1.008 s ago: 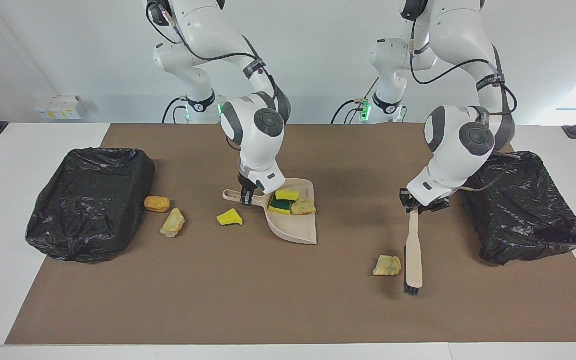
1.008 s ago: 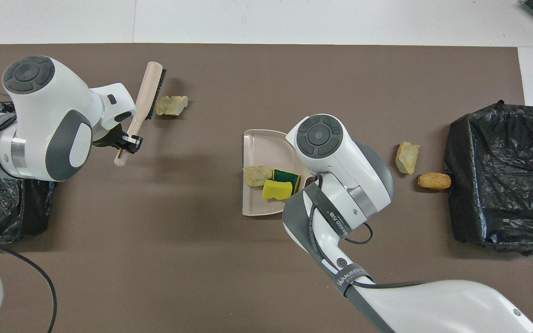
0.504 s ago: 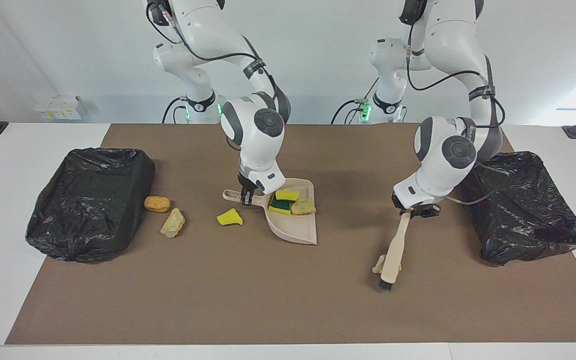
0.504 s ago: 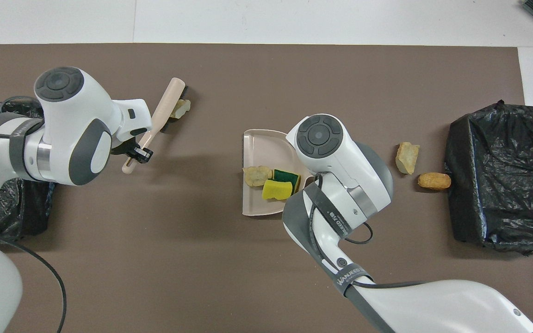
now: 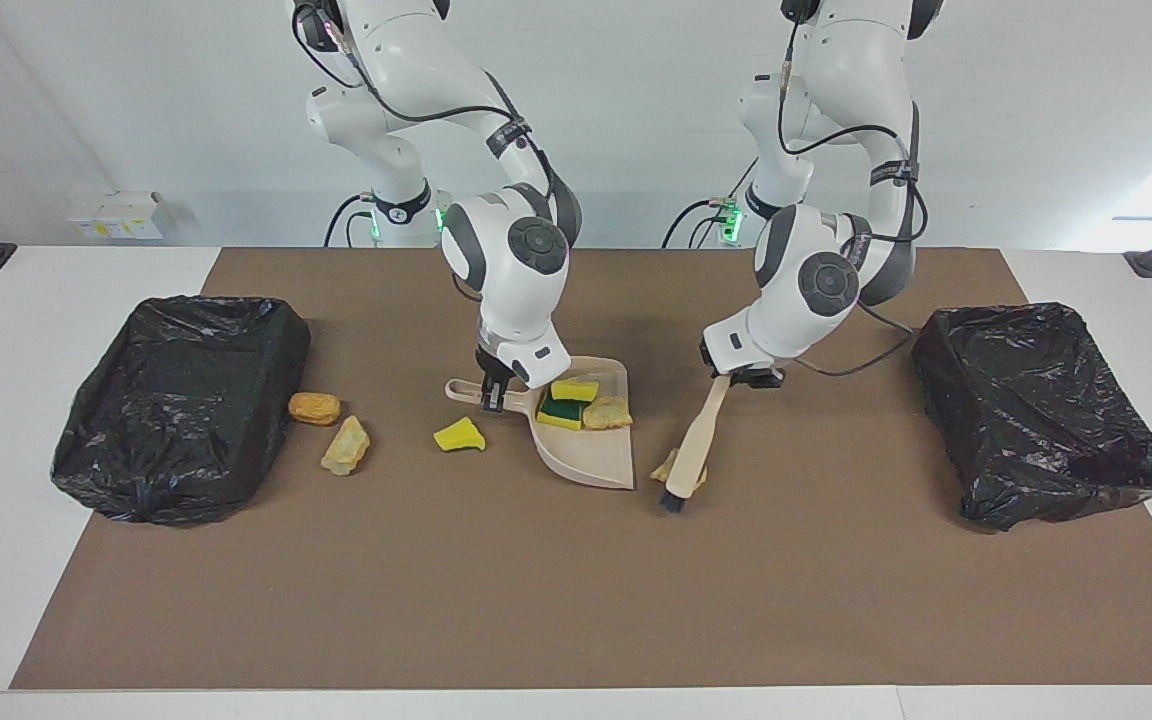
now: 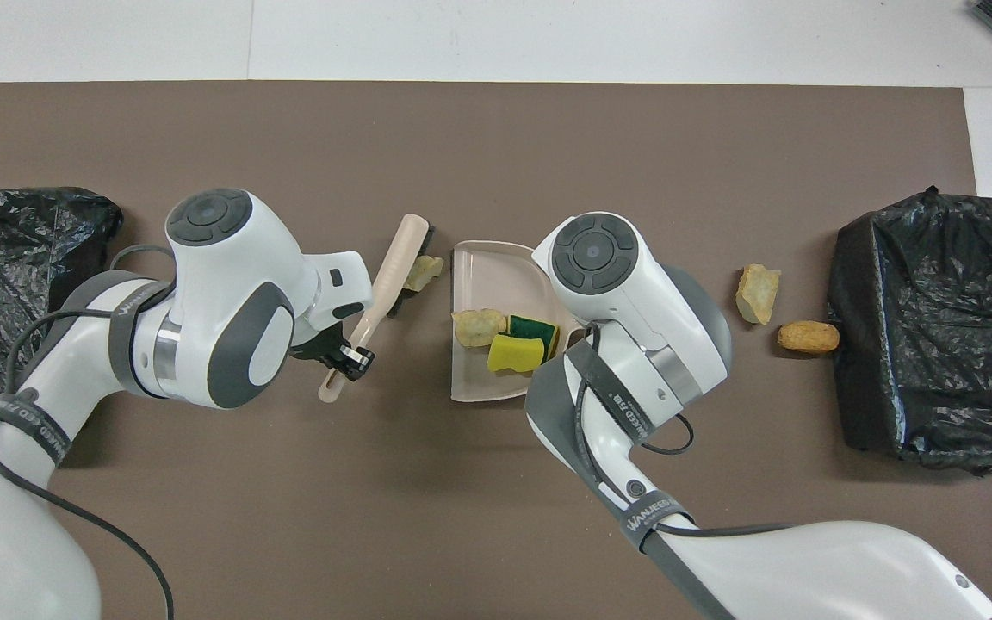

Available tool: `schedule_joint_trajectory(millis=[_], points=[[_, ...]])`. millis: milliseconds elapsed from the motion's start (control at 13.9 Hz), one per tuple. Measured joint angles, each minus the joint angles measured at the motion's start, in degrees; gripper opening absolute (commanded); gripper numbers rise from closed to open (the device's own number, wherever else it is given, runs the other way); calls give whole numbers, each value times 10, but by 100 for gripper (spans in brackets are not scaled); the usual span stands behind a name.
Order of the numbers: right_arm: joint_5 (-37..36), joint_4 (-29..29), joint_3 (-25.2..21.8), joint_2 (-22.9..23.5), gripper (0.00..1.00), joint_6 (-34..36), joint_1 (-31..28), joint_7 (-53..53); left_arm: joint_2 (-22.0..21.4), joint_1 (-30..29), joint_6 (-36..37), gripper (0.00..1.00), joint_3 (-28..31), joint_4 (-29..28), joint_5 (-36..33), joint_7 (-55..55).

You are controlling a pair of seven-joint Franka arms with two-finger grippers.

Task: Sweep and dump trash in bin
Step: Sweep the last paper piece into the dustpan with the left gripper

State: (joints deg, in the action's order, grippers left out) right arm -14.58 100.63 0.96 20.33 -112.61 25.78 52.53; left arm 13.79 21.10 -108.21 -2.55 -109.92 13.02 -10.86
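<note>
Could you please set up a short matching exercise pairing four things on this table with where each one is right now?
Things:
1. brush
2. green-and-yellow sponge
3. orange-brown lump
4. dustpan handle

Places:
A. in the dustpan
B. beside the black bin at the right arm's end
C. in the left gripper
D. in the right gripper

Pairs: 1-C, 2-A, 3-B, 4-D

Scraps (image 5: 581, 402) in dustpan (image 5: 596, 462), brush (image 5: 688, 455) beside
</note>
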Motion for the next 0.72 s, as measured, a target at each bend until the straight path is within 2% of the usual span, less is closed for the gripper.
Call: schedule_joint_trajectory(millis=[216,432,576,720], points=[[0,1,0,0,0,0,0,0,-12,45,16,0,-2,-4,68,65],[0,2,0,0,0,0,0,-1,-25,77,19,0,-4,-4,96,131],[1,6,0,0,0,-1,-4,-3,-32,72,32,0,2,-1,106,139],[15,15,1,0,0,-14,-14,-4,-36,42,56,0,7,8,120,139]])
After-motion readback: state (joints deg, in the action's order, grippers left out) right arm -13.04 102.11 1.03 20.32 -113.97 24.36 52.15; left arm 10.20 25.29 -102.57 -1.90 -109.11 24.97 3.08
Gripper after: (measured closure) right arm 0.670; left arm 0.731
